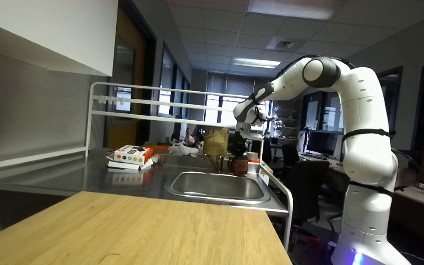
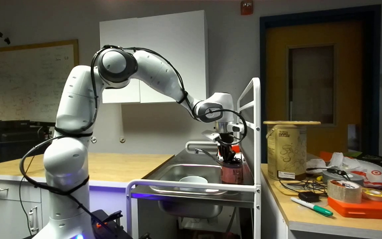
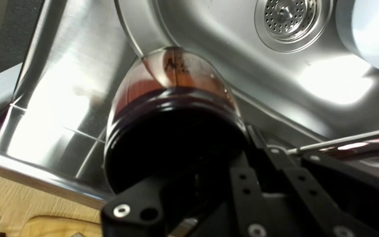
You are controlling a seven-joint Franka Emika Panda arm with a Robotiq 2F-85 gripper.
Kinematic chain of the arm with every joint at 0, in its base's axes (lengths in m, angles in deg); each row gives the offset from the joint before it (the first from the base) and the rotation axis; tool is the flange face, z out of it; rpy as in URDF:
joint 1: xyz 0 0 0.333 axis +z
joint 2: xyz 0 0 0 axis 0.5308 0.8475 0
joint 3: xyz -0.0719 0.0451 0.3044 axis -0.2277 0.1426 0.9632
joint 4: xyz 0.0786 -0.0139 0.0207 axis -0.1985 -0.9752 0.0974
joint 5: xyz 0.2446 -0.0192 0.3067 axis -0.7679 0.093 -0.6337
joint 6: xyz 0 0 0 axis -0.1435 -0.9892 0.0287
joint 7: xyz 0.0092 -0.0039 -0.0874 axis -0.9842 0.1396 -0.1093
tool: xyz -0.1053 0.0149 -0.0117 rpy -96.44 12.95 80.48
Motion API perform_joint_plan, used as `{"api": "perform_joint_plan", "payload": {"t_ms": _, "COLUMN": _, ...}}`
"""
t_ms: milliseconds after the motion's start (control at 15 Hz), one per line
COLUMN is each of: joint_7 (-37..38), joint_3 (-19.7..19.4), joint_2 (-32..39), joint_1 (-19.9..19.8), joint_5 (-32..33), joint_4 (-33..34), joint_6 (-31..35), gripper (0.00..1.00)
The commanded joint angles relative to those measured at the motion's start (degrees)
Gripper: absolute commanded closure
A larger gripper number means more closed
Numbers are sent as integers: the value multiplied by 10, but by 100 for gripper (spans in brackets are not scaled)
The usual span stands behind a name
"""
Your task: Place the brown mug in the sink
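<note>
Wrist view, left to right: the brown mug (image 3: pixel 173 74) is upright just beside the sink (image 3: pixel 229 56); inside it come the drain (image 3: pixel 285 15), visible from here alone, and a round white dish (image 3: pixel 378 36), which an exterior view shows too. In an exterior view, a red-and-white box (image 1: pixel 133 154) lies left of the sink, the faucet (image 1: pixel 218 162) behind it. Toward the sink's right in both exterior views, the gripper (image 2: pixel 229 159) points down, fingers at the mug's lip; whether they clamp it is unclear.
</note>
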Motion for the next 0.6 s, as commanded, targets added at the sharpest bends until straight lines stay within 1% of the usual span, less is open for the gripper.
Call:
{"api": "perform_joint_plan", "payload": {"t_ms": 0, "joint_7": 16, "joint_3": 7, "joint_2": -107, "joint_1": 19, "joint_5": -2, "joint_4": -103, "joint_6": 12, "gripper": 94}}
{"api": "perform_joint_plan", "payload": {"t_ms": 267, "joint_7": 23, "joint_3": 13, "joint_2": -174, "joint_1": 41, "joint_5": 14, "joint_4": -194, "joint_6": 35, "gripper": 94}}
{"api": "perform_joint_plan", "payload": {"t_ms": 533, "joint_7": 9, "joint_3": 26, "joint_2": -187, "joint_1": 62, "joint_5": 16, "joint_4": -255, "joint_6": 88, "gripper": 94}}
